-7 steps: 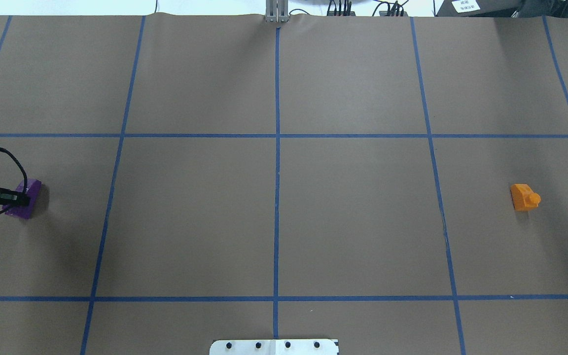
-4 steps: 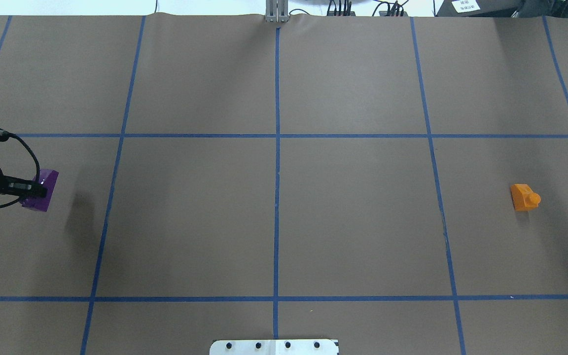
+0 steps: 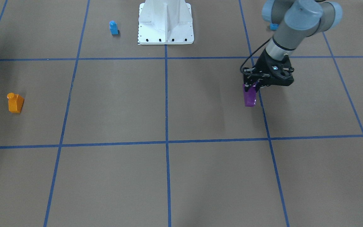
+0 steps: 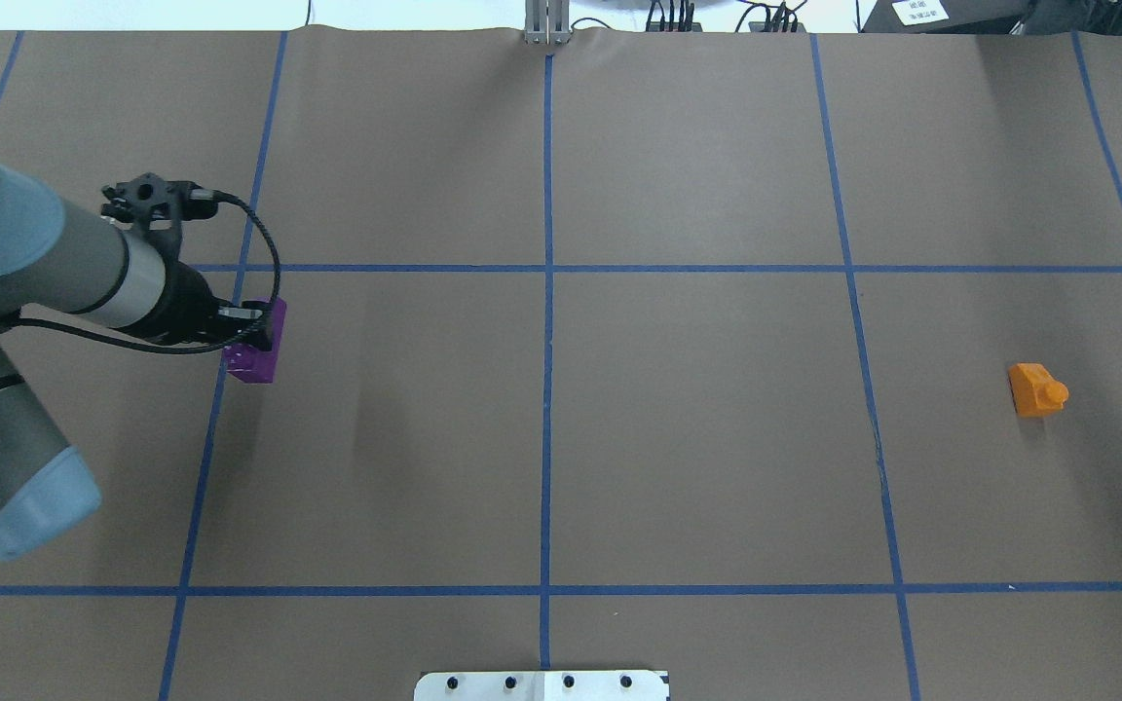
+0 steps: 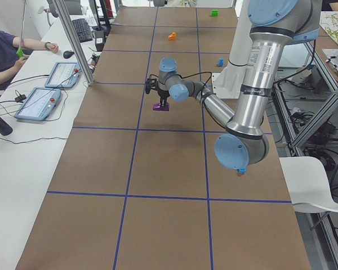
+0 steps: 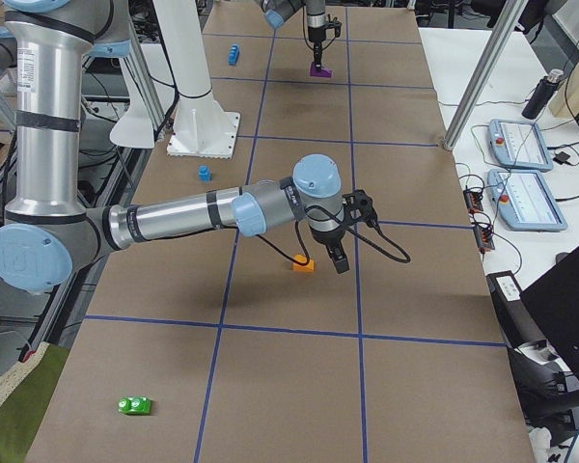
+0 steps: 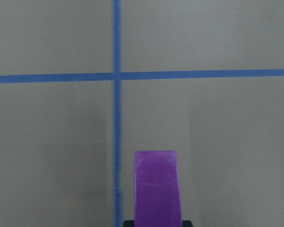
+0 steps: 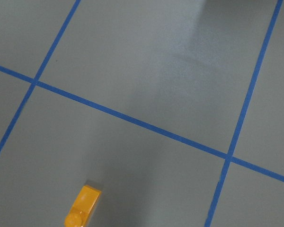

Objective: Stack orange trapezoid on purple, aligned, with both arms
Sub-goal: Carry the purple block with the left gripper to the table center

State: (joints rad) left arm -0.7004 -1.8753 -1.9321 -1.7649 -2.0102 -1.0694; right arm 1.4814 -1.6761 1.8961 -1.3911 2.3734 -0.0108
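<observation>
The purple (image 4: 254,358) is clamped at its upper end between the fingers of the left claw (image 4: 261,336). It is hung clear of the desk (image 4: 697,438) at 9 o'clock in the overhead view, beside a blue tape line (image 4: 263,146). Its long axis is seen running 12-to-6 in the front-facing view; its stud cannot be made out.

The left arm (image 4: 55,271) is brought in from 9 o'clock, forearm laid toward 3 o'clock, wrist turned so the claw points down.

The orange trapezoid (image 4: 1036,389) is lying on the desk at 3 o'clock, well apart from the purple, stud pointed toward 3 o'clock.

The right arm (image 6: 174,220) is stretched high over the desk in the right side view. The right claw (image 6: 335,258) is pointed down well above the desk. Whether its fingers are apart or together cannot be told.
</observation>
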